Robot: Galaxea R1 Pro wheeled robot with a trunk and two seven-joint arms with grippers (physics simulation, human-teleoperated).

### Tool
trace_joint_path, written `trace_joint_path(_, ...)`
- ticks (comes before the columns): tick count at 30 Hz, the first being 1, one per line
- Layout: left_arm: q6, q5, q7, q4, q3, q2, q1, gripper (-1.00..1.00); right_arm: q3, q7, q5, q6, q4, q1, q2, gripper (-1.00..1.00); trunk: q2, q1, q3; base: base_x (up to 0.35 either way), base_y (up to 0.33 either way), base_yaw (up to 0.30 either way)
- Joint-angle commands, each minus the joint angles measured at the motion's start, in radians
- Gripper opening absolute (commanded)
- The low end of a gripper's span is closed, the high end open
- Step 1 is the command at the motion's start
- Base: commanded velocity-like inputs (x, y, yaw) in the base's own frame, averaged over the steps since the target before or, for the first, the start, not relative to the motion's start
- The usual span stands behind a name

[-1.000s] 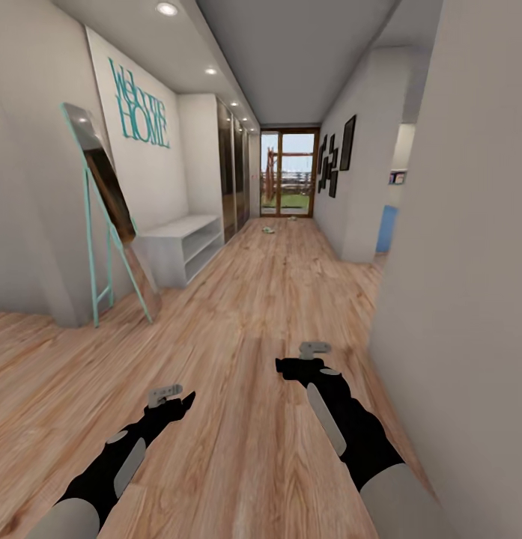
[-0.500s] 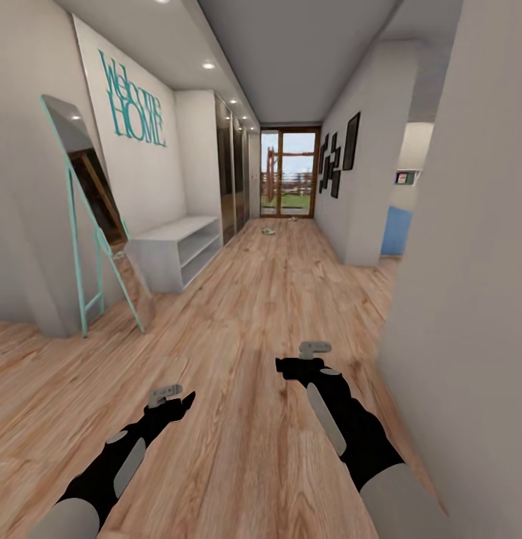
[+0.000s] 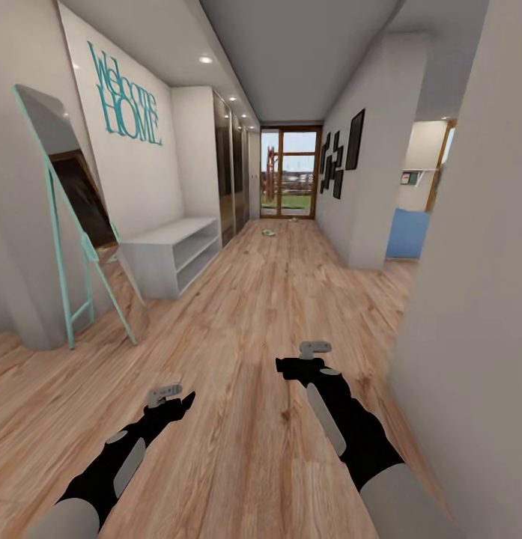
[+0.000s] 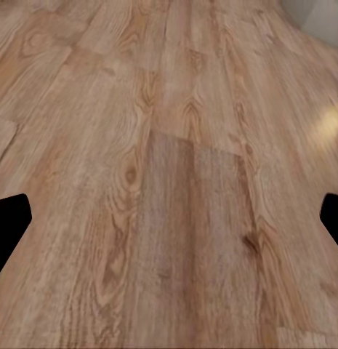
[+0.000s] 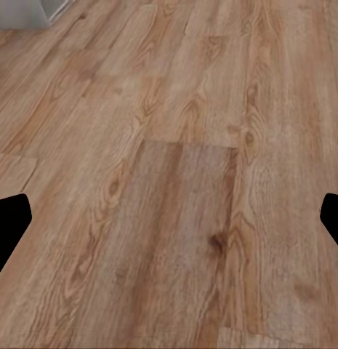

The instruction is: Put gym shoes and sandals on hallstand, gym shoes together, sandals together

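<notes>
Left gripper (image 3: 173, 397) and right gripper (image 3: 296, 361) hang low over the floor (image 3: 246, 314), both spread wide and empty. Far down the corridor, small shoes (image 3: 268, 231) lie on the floor near the glass door (image 3: 289, 173), too small to identify. A white bench (image 3: 173, 254) stands left, beside a mirror (image 3: 66, 217).

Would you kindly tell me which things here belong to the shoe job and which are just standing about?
Job: white bench; corridor floor; two small items far down it, perhaps shoes, too small to tell; left hand and right hand, both open.
Standing about: "Welcome HOME" lettering; leaning mirror; wall pictures.
</notes>
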Motion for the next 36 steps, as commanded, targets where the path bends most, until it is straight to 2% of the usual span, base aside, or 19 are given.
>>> trace_joint_path(1,0.001,0.008,-0.006,0.001,0.002,0.000,-0.001,1.00,0.002,-0.010,-0.011,0.003,-0.001,-0.001,0.000,1.00,0.000,0.000,-0.001,0.347,0.000,0.000)
trace_joint_path(36,0.001,0.008,-0.006,0.001,0.002,0.000,-0.001,1.00,0.002,-0.010,-0.009,0.003,-0.001,-0.001,0.000,1.00,0.000,0.000,-0.001,0.347,0.000,0.000)
